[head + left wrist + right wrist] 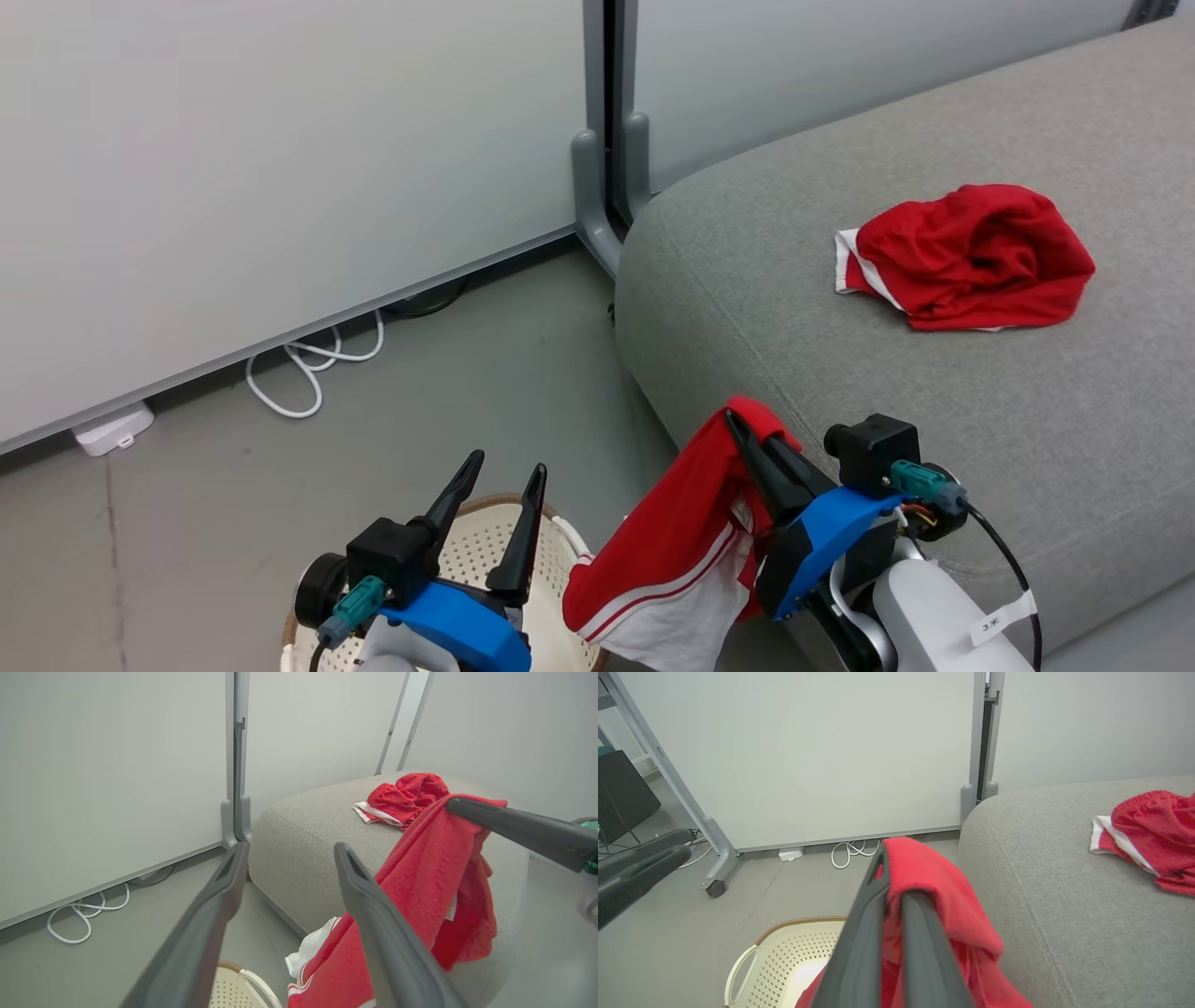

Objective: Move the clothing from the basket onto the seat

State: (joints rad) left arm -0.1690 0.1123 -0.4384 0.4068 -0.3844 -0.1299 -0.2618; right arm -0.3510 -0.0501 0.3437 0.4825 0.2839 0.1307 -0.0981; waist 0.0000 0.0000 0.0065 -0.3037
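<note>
Pale grey partition panels [280,168] stand across the upper left of the head view. Grey floor [448,373] lies below them, with a looped white cable [313,373] and a small white box [112,429] along the panel foot.

We see the seat [934,401] taking up the right side of that view. On its top, upper right, a crumpled red garment [971,257] with a white edge lies well apart from both grippers.

Lower centre-right, the right gripper [738,425] is clamped on a second red garment [672,551]. The fingers are pressed together, and the fabric is pinched and draped over their tips. The rest hangs down, with a white panel and red-white stripe trim near the bottom edge. It hangs just beside the seat's front corner; we cannot tell if the cloth touches the upholstery.

Lower left, the left gripper [508,464] has its fingers spread with nothing between them, pointing up the frame. The basket [784,956] sits on the floor below it at the bottom edge, cream and perforated with a brown rim. The hanging garment's lower hem overlaps the basket's right rim in the head view; we cannot tell if they touch.
</note>
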